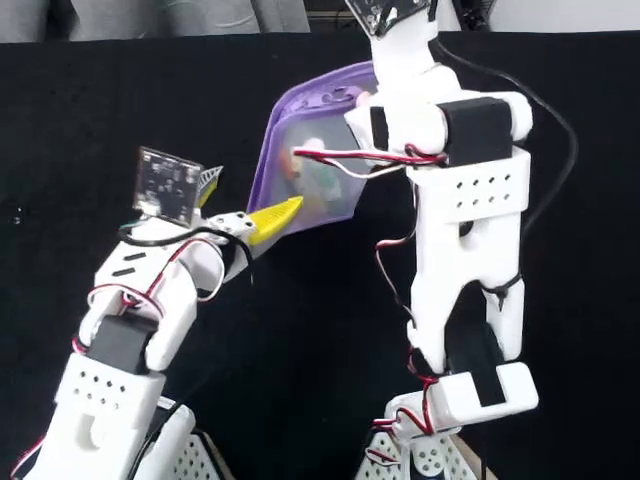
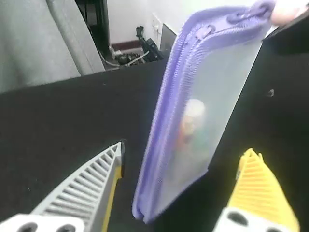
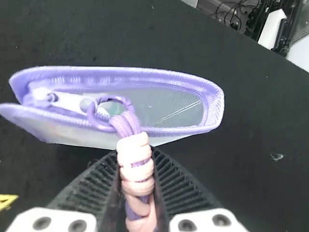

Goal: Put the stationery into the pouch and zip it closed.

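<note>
The left gripper point(image 2: 183, 150) is standing nearest, well above the black desk point(image 1: 80, 120), and its fingers are released and spread wide. The grey finger point(image 2: 91, 179) is lying on one side and the yellow finger point(image 2: 256, 188) on the other side. The lower end of the pouch point(image 2: 203, 111) is hanging between them. Neither finger is pressing on it, and a small gap is showing on each side.

The pouch is purple along its edges, with pale walls that let light through. It is hanging upright and a little tilted above the desk. I cannot tell if its lowest corner is touching the desk. The stationery point(image 1: 315, 165) is sitting inside the pouch. Through the wall it is showing as blurred orange, white and green shapes, and the single pieces are not clear.

Farther back and higher, the right gripper point(image 3: 135, 154) is coming down onto the top of the pouch. Its fingers are clenched on the pink and purple braided cord point(image 3: 136, 169), which is tied to the slider point(image 3: 94, 104) of the zip. The slider is sitting close to one end of the top edge. In the left wrist view the zip teeth along the long side are looking joined, but I cannot tell if the zip is closed the whole way
</note>
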Controlling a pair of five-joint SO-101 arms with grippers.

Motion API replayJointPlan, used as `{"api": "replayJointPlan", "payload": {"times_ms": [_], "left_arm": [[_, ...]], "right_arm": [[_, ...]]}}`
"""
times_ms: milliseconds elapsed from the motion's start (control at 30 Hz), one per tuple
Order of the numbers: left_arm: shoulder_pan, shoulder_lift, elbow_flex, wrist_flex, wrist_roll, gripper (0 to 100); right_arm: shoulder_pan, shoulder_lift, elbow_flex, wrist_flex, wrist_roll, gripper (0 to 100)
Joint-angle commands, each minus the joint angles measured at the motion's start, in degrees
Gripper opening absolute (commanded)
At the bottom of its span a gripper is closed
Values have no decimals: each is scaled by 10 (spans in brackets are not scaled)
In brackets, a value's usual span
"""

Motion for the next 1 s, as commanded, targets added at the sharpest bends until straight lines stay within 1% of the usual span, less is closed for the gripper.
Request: {"api": "replayJointPlan", "payload": {"times_ms": [0, 233, 367, 467, 567, 667, 733, 967], "left_arm": [[17, -4, 19, -58, -15, 371], [40, -3, -3, -65, -15, 371], [48, -1, -2, -100, -15, 371], [58, 20, -8, -108, -14, 369], [88, 53, -15, -115, -15, 311], [104, 93, -27, -143, -15, 252], [105, 120, -40, -155, -15, 243], [109, 190, -96, -154, -14, 223]], "right_arm": [[11, -63, -1, 16, 29, 11], [10, -119, 114, 14, 52, 11], [10, -153, 156, 7, 61, 11], [11, -178, 180, -7, 61, 11], [10, -189, 203, -21, 61, 11], [9, -190, 225, -33, 61, 11], [9, -193, 241, -40, 61, 11], [12, -193, 255, -47, 61, 11]]}}
